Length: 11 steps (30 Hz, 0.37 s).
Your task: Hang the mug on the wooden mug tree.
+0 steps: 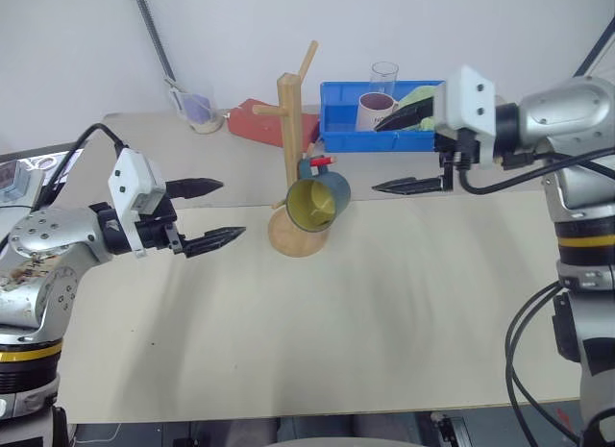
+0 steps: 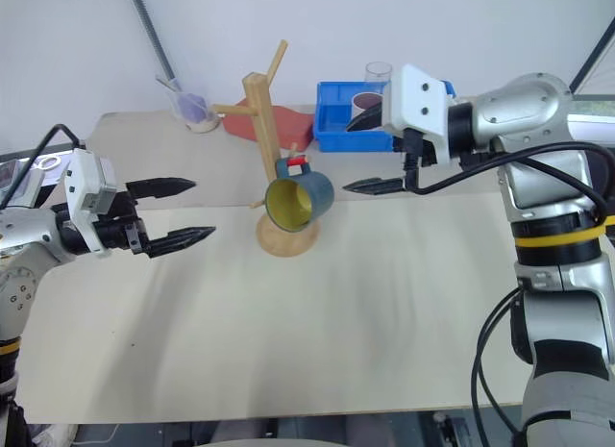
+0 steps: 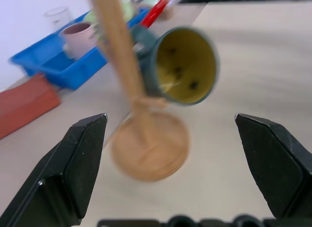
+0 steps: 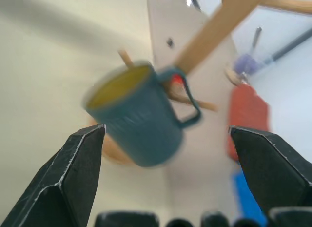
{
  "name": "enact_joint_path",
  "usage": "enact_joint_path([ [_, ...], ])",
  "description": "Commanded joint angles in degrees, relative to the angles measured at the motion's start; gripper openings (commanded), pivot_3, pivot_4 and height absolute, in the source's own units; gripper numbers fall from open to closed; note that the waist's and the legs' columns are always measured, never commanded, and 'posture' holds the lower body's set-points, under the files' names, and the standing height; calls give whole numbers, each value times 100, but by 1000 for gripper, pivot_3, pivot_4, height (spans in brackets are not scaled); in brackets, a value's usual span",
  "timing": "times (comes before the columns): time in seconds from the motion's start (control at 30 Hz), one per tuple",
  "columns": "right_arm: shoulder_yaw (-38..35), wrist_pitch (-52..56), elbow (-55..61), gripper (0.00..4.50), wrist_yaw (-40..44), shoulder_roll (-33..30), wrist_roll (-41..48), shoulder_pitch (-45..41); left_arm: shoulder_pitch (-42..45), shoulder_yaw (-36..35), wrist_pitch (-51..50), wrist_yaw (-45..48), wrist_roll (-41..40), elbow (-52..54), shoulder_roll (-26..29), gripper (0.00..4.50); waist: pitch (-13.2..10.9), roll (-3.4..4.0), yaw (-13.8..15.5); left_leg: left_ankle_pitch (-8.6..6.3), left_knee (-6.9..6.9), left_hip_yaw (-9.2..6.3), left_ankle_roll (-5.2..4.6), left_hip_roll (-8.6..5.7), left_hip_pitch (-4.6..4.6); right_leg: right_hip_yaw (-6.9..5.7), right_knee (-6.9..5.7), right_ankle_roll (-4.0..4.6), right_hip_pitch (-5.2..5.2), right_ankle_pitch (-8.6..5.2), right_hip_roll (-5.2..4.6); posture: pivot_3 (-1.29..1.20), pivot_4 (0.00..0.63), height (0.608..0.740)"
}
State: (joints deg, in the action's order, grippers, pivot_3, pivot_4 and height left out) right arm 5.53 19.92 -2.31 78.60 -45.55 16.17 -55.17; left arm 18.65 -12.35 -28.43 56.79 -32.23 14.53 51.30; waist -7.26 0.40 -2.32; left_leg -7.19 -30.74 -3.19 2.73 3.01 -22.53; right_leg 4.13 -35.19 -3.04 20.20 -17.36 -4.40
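The left tool [image 1: 209, 214] is held with its black fingers apart, empty, left of the pale wooden mug tree [image 1: 290, 130] on the bench [image 1: 384, 303]. The dark teal-blue ceramic mug [image 1: 320, 198] is hung by its loop handle on a low peg, its yellow mouth tilted forward. The right tool [image 1: 411, 151], fingers spread wide and empty, is seen just right of the mug and judged the nearer.

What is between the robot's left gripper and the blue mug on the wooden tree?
Nothing but bare table. The head views show an open stretch from the left gripper to the mug hanging on the mug tree.
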Motion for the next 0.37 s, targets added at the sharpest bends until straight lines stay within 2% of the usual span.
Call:
enact_joint_path([
  [0.03, -491, 667, 506, 4482, -173, -150, 552, 72, 272, -122, -31, -33, 27, -44, 139, 4500, -1, -1, 2, -2, 0, 1, 2, 0, 0, 0, 1, 0, 0, 0, 0, 0, 150, 740],
  [0.37, -613, 1089, 887, 4482, -479, -315, 857, 324, 364, -147, -222, 175, -131, -50, 177, 4500, -6, -10, -9, -17, 0, 2, 26, 0, 0, 0, 4, 0, 4, 0, -1, 0, 150, 740],
])
